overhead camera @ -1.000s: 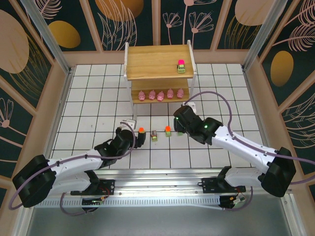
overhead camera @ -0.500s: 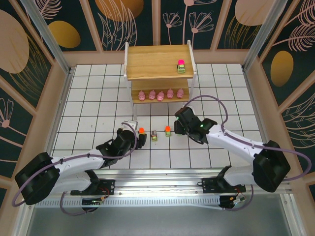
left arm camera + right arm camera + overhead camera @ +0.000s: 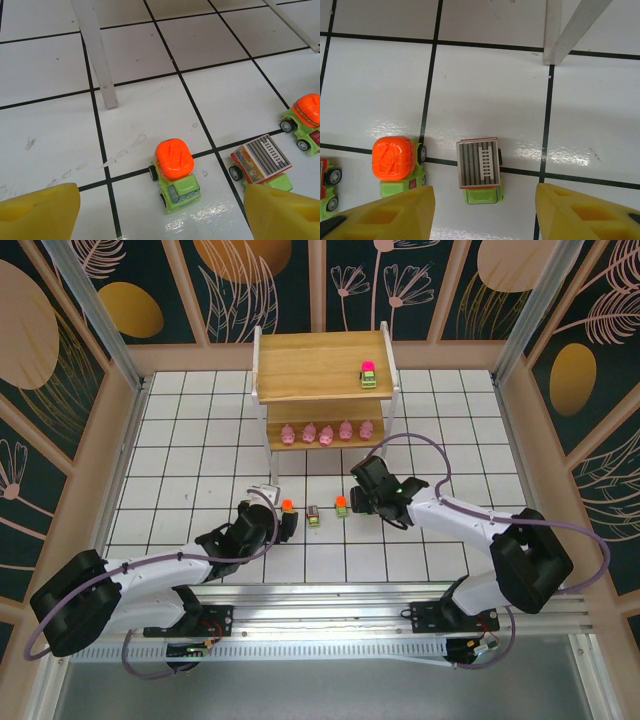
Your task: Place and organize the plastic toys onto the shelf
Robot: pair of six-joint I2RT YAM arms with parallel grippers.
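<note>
top external first: our left gripper (image 3: 284,524) hasn't budged, soft yellow pads spread wide around the glossy orange-domed truck (image 3: 287,505). the right arm has swung in, so the right gripper (image 3: 485,212) now hangs released astride the blocky striped-roof truck (image 3: 479,171). we reckon both are set to pick. rounded pink pigs (image 3: 326,433) already line the lower tier of the pale wood shelf (image 3: 300,365).

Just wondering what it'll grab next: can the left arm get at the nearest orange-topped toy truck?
Probably yes. The left gripper is open, and the orange-topped truck stands on the tiles just ahead between its yellow fingers, nothing over it. The striped-top truck to its side stands apart.
</note>
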